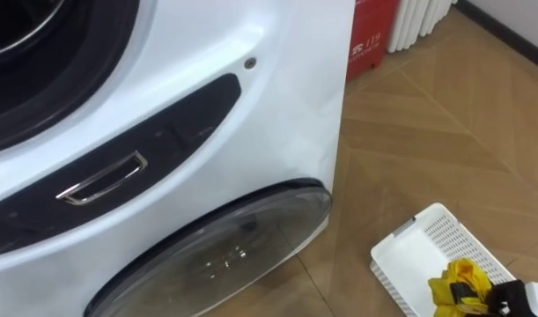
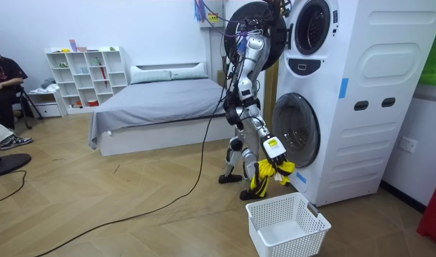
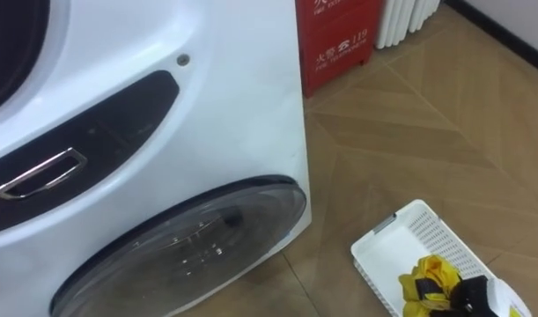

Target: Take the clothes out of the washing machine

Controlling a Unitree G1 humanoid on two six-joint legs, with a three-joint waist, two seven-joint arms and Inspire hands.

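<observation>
In the left eye view, the right robot hand point(image 1: 508, 299) is seen at the lower right corner. Its dark fingers are curled round a bunched yellow garment point(image 1: 458, 283), which is thus held outside the washing machine point(image 1: 277, 106). The machine's white front and round glass door point(image 1: 224, 251) lie well off to the left of the robot hand. A white laundry basket point(image 1: 409, 255) is set on the wooden floor point(image 1: 427, 132) beneath the robot hand, and the garment is seen over its inside. In the room view, the robot is shown standing before the stacked machine with this robot hand lowered in front of the lower door. The garment hangs from it in loose folds. Here the basket is seen below the robot hand and somewhat toward the room view's right, so it cannot be told whether it lies squarely underneath. In the right eye view, the garment is seen over the basket's near corner, the fingers closed on it. The lifting-out is judged done and the drop still to come. If the fingers were spread here, a trailing fold could be caught on the rim or dropped onto the floor beside it. The light basket could also be pushed aside by a low-swinging robot hand.
</observation>
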